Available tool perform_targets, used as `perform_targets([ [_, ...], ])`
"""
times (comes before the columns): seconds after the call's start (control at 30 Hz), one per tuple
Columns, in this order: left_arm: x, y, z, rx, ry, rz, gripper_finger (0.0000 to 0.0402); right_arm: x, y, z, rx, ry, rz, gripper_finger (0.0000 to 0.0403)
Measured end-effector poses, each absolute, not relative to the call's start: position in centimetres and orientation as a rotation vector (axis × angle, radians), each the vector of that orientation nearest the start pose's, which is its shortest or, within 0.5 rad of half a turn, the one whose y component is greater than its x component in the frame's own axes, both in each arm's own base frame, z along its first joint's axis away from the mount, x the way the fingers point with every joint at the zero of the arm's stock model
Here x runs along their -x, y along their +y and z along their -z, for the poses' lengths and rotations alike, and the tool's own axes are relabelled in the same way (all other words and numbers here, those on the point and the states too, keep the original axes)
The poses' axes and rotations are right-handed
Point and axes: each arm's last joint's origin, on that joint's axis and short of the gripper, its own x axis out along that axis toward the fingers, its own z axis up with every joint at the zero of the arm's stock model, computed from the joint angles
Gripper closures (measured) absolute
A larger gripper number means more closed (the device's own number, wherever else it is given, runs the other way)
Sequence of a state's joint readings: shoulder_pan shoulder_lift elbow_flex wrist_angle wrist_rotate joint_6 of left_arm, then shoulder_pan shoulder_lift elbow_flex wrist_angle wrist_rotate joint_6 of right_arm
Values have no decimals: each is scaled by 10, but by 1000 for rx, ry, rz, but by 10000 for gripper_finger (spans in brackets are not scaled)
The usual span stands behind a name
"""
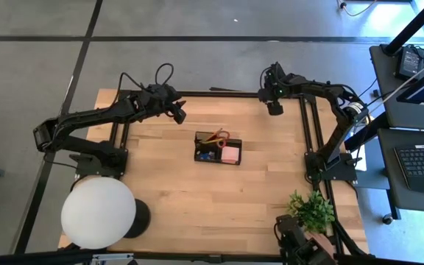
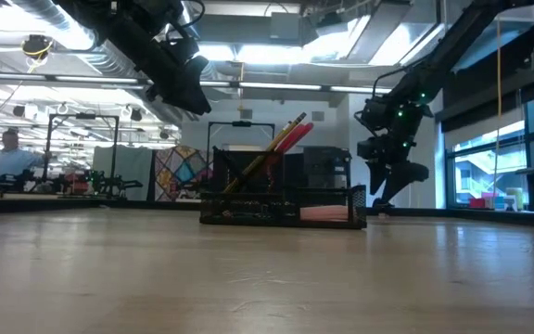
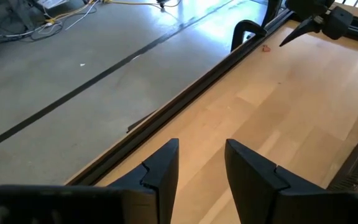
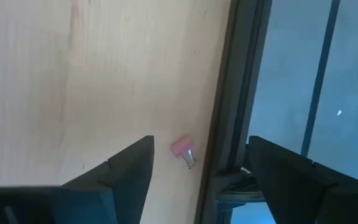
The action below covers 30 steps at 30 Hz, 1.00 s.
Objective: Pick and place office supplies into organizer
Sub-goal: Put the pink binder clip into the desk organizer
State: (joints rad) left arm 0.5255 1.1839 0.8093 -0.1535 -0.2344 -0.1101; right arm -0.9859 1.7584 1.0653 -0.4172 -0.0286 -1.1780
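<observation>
Nearest the high camera, the white lamp (image 1: 98,212) stands at the desk (image 1: 197,191) corner by the left arm's base. Mid-desk sits the organizer (image 1: 218,148), holding scissors (image 1: 220,136), pencils (image 2: 265,152) and pink notes (image 1: 230,153). Left hand (image 1: 179,114) hovers open, empty. Right hand (image 1: 274,108), open, hangs over a pink clip (image 4: 184,149) at the desk's edge.

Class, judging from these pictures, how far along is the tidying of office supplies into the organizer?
Done: red-handled scissors, pencils and pink sticky-note block sit in the black mesh organizer. In hand: nothing; the open right gripper hovers above a small pink binder clip near the table's far edge. Left: that clip. The open left gripper holds nothing.
</observation>
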Motion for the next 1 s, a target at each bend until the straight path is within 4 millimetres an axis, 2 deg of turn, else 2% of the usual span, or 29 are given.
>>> perform_targets([
  [0.7, -215, 133, -266, 178, 494, -782, 277, -184, -282, -164, 358, 1313, 185, 141],
  [0.9, -215, 133, -266, 178, 494, -782, 277, -181, -286, -142, 268, 1362, 164, 141],
  [1.0, -215, 133, -266, 178, 494, -782, 277, -181, -288, -137, 260, 1370, 157, 141],
])
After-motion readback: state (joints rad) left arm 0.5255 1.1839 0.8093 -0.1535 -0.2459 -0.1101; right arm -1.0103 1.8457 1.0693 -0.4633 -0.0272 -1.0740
